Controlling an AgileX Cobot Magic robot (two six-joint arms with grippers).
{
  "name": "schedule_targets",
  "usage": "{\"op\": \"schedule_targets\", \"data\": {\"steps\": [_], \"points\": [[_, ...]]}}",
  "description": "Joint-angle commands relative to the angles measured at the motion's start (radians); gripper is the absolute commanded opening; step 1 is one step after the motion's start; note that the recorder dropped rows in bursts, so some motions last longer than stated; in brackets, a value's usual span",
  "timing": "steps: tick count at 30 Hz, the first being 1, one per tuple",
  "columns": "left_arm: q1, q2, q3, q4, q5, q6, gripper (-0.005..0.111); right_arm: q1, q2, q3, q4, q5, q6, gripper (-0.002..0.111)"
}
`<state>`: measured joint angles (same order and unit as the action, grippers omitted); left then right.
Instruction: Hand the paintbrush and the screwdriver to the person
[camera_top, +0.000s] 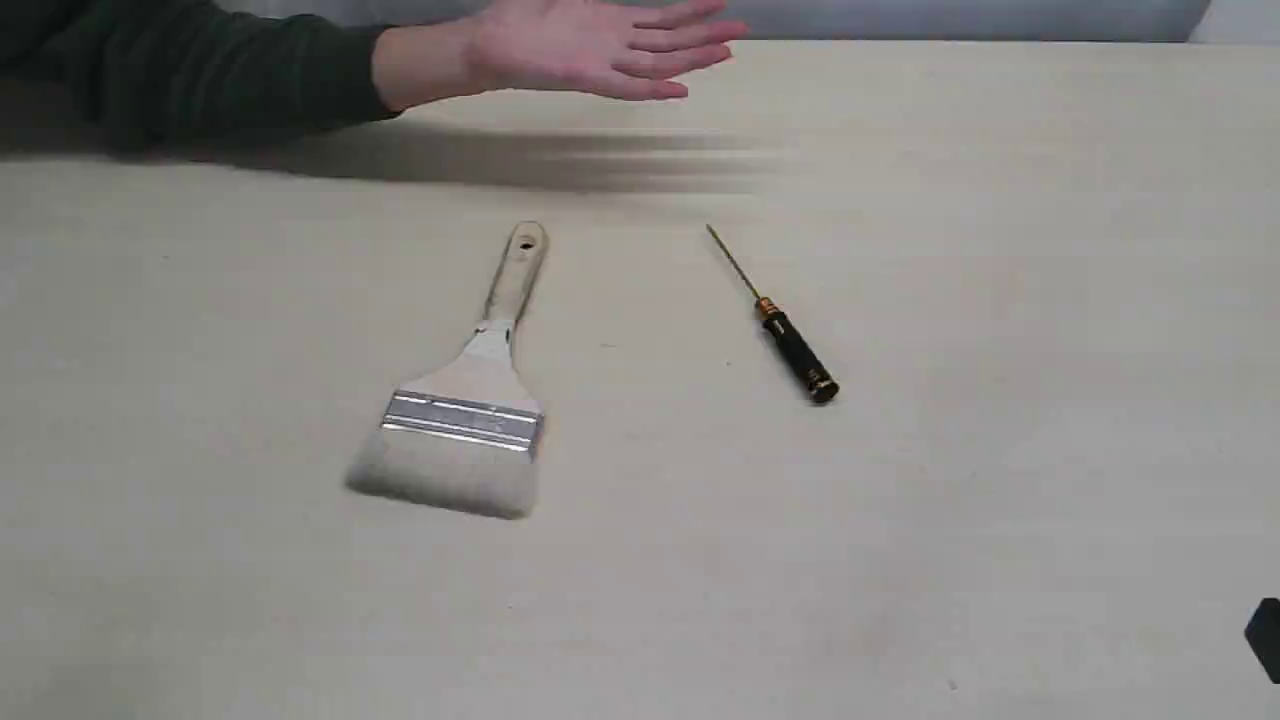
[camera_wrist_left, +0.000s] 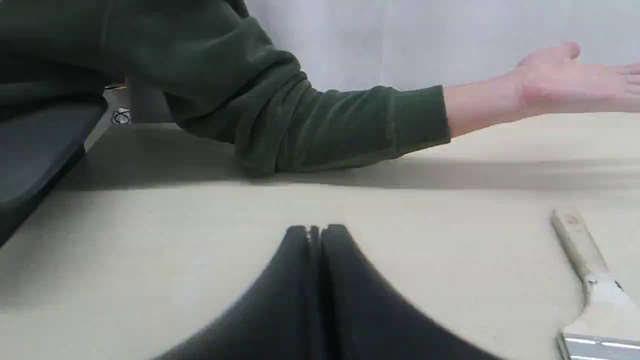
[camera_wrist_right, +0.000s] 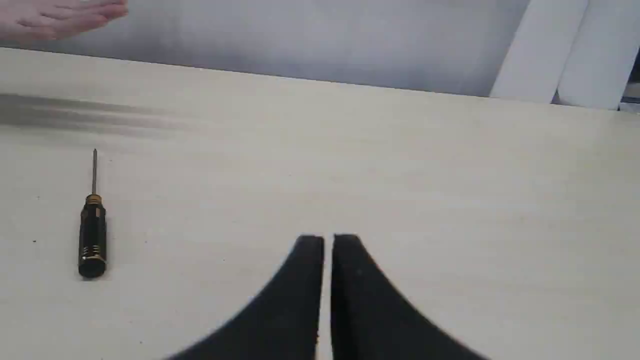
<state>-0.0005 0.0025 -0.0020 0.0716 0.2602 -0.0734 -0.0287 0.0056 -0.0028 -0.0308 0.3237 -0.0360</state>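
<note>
The paintbrush (camera_top: 462, 420) lies flat on the pale table (camera_top: 1000, 300), left of the middle in the exterior view. Its bristles face the near side, and its wooden handle, with the hole near the end, points toward the far edge. The screwdriver (camera_top: 795, 345) lies apart from it on the right, also flat, with its thin gold shaft angled toward the far left and its black handle toward the near right.

Beyond both tools the person's hand (camera_top: 590, 50) is held above the far part of the table, open with the fingers stretched out and slightly blurred. The dark green sleeve (camera_wrist_left: 300, 125) rests on the tabletop behind it and casts a long shadow band across the surface.

The left gripper (camera_wrist_left: 315, 230) has its jaws pressed together on nothing – only a thin seam shows between the tips. Bare tabletop lies between it and the brush handle (camera_wrist_left: 575, 245). The right gripper (camera_wrist_right: 327, 240) is all but closed, with a narrow slit between the fingers, and is empty too – the screwdriver (camera_wrist_right: 92, 235) lies off to its side with bare table between them.

A dark grey slab (camera_wrist_left: 40, 140) sits beside the table edge, and white panels (camera_wrist_right: 550, 50) stand behind the table.
</note>
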Motion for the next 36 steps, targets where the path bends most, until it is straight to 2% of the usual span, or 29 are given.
{"op": "schedule_targets", "data": {"steps": [1,30,36], "points": [[-0.007,-0.002,0.002,-0.001,-0.011,-0.002,0.000,-0.005,-0.006,0.003,0.000,-0.007,-0.002,0.004],[-0.007,-0.002,0.002,-0.005,-0.009,-0.002,0.000,-0.005,-0.006,0.003,0.000,-0.043,-0.002,0.004],[-0.007,-0.002,0.002,-0.005,-0.009,-0.002,0.000,-0.005,-0.006,0.003,0.000,-0.142,-0.002,0.004]]}}
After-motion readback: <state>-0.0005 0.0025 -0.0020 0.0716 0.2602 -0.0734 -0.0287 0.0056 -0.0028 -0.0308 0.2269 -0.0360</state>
